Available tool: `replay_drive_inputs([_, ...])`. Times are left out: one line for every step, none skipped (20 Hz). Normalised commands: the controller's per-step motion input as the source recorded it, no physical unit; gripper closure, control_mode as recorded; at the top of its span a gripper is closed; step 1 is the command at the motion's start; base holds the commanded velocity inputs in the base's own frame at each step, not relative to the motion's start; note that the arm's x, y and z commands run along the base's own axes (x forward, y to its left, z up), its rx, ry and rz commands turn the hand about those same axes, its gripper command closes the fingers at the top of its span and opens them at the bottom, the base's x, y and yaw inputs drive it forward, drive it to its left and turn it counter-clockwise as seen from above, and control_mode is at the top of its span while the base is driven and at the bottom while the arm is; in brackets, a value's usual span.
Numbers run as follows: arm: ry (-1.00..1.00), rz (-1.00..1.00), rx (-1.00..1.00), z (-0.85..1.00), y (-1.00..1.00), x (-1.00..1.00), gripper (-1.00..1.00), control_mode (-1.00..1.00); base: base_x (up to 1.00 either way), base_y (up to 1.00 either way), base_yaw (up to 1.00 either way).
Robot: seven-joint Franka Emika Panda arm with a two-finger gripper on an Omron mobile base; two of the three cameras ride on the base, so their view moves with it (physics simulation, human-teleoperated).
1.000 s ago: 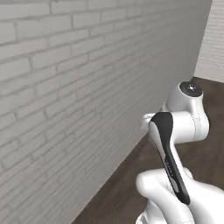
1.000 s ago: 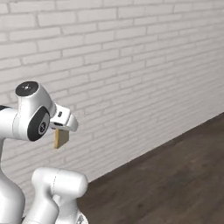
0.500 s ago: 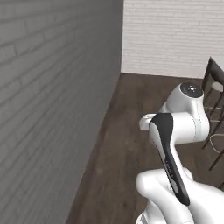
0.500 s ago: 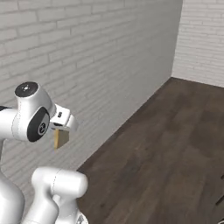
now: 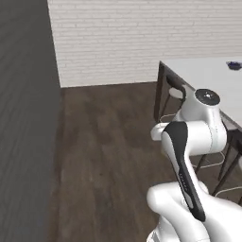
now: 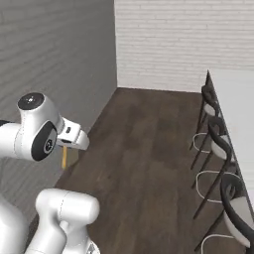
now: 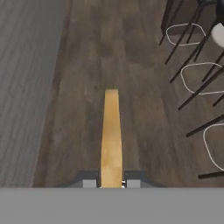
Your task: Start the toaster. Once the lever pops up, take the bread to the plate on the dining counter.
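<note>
Even, soft rendered light; slight blur, faint shadows.

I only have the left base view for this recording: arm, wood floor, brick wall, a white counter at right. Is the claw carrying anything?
Observer: Yes. In the hand view the claw is shut on the bread, seen edge-on and sticking out ahead of the fingertips.
Operator: Does the slice show from the other base camera?
Observer: Just an edge of it, hanging below the hand.
Operator: What lies under the bread?
Observer: Bare dark wood floor, with the stools off to one side.
Operator: How many stools line the dining counter?
Observer: The right base view shows three along the edge of the dining counter.
</note>
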Motion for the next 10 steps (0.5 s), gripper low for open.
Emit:
replay_drive_inputs([0.00, 0.00, 0.00, 0.00, 0.00, 0.00, 1.00, 1.00, 0.89, 0.01, -0.59])
replay_drive_inputs([0.00, 0.00, 0.00, 0.00, 0.00, 0.00, 1.00, 1.00, 0.84, 0.01, -0.61])
replay_drive_inputs([0.00, 0.00, 0.00, 0.00, 0.00, 0.00, 1.00, 1.00, 0.79, 0.00, -0.63])
replay_drive_inputs([0.00, 0.00, 0.00, 0.00, 0.00, 0.00, 1.00, 1.00, 0.71, 0.00, -0.66])
replay_drive_inputs([0.00, 0.00, 0.00, 0.00, 0.00, 0.00, 1.00, 1.00, 0.67, 0.00, -0.67])
replay_drive_inputs([0.00, 0.00, 0.00, 0.00, 0.00, 0.00, 1.00, 1.00, 0.59, 0.00, -0.70])
replay_drive_inputs([0.00, 0.00, 0.00, 0.00, 0.00, 0.00, 1.00, 1.00, 0.55, 0.00, -0.71])
replay_drive_inputs([0.00, 0.00, 0.00, 0.00, 0.00, 0.00, 1.00, 1.00, 0.51, 0.00, -0.73])
replay_drive_inputs([0.00, 0.00, 0.00, 0.00, 0.00, 0.00, 1.00, 1.00, 0.46, 0.00, -0.75])
replay_drive_inputs([0.00, 0.00, 0.00, 0.00, 0.00, 0.00, 1.00, 1.00, 0.37, 0.00, -0.78])
